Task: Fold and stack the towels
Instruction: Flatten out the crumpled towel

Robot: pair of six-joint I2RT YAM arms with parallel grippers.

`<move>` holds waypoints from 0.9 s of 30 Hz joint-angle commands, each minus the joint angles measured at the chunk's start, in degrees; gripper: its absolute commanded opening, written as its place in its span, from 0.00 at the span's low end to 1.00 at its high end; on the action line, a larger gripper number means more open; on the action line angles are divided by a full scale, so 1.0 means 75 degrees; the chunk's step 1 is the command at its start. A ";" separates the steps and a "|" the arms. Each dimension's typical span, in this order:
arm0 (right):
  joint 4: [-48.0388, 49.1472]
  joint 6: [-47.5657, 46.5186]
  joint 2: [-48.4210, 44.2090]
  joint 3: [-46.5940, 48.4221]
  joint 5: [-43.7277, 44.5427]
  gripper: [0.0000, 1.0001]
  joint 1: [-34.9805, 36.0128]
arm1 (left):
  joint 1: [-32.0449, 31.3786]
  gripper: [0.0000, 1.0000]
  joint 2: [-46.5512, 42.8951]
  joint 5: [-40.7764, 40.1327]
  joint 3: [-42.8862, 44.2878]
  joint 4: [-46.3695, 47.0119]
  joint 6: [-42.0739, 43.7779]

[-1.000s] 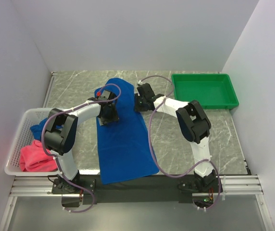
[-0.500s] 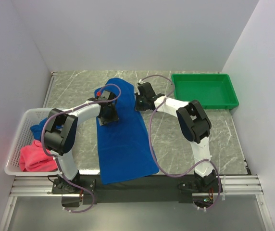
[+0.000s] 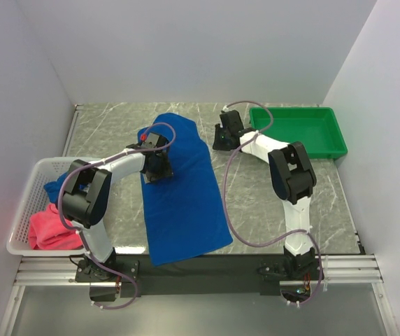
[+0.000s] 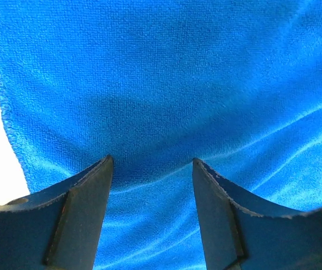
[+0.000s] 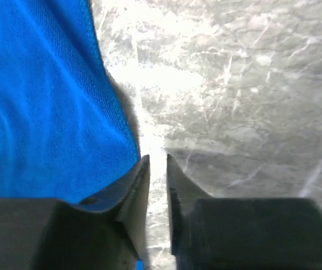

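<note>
One blue towel (image 3: 184,203) lies spread flat down the middle of the table, and it fills the left wrist view (image 4: 178,84). My left gripper (image 3: 156,166) (image 4: 152,163) rests on its left side, jaws open, fingertips down on the cloth with nothing pinched. My right gripper (image 3: 222,138) (image 5: 157,160) hovers over bare table just right of the towel's far right edge (image 5: 37,101); its jaws stand a narrow gap apart with nothing between them. A pink-red towel (image 3: 50,227) and another blue towel (image 3: 56,187) lie bunched in the basket.
The white lattice basket (image 3: 19,210) stands at the left edge of the table. A green tray (image 3: 298,133) sits at the far right, close behind my right gripper. Grey marble table (image 3: 277,203) shows to the right of the spread towel.
My right gripper has let go of the towel's right edge and moved right and farther away, toward the tray. The towel's right side now lies wider. The left arm has stayed put.
</note>
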 commanded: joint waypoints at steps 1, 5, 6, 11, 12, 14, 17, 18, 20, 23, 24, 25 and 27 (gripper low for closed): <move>-0.0150 -0.0298 -0.0722 0.0140 0.0193 0.34 0.0106 | -0.0024 0.66 -0.0201 0.0349 -0.0027 -0.0425 -0.0009; -0.0242 -0.0661 -0.1297 -0.0130 0.0170 0.42 0.0352 | -0.0024 0.69 -0.0494 0.0233 0.0570 -0.0753 0.0049; -0.0336 -0.0708 -0.1356 -0.0107 0.0100 0.43 0.0457 | -0.0024 0.70 -0.0541 0.0174 0.0687 -0.0800 0.0061; -0.0665 -0.0849 -0.1333 -0.0060 -0.0100 0.41 0.0832 | 0.0023 0.69 -0.0331 -0.0376 0.1448 -0.1093 0.0225; -0.0723 -0.0873 -0.1240 -0.0013 -0.0112 0.40 0.0926 | 0.0069 0.68 -0.0145 -0.0458 0.1554 -0.1082 0.0237; -0.1003 -0.0931 -0.1088 0.0231 -0.0158 0.39 0.0997 | 0.0128 0.68 0.0078 -0.0657 0.1928 -0.1151 0.0295; -0.1390 -0.1025 -0.0736 0.0643 -0.0229 0.38 0.1091 | 0.0210 0.67 0.0617 -0.0974 0.2410 -0.1280 0.0401; -0.1427 -0.1025 -0.0585 0.0690 -0.0206 0.38 0.1126 | 0.0257 0.67 0.0862 -0.0998 0.2515 -0.1281 0.0436; -0.1601 -0.1025 -0.0467 0.0795 -0.0100 0.38 0.1208 | 0.0281 0.67 0.1040 -0.0999 0.2680 -0.1257 0.0541; -0.1778 -0.1014 -0.0302 0.0738 0.0075 0.38 0.1360 | 0.0281 0.67 0.1263 -0.0952 0.2751 -0.1246 0.0670; -0.1802 -0.1013 -0.0244 0.0691 0.0087 0.38 0.1384 | 0.0281 0.67 0.1321 -0.0928 0.2728 -0.1269 0.0670; -0.1813 -0.1002 -0.0243 0.0563 0.0111 0.38 0.1395 | 0.0281 0.67 0.1333 -0.0882 0.2635 -0.1281 0.0647; -0.1884 -0.0955 -0.0231 0.0422 0.0111 0.38 0.1454 | 0.0269 0.67 0.1322 -0.0706 0.2459 -0.1257 0.0624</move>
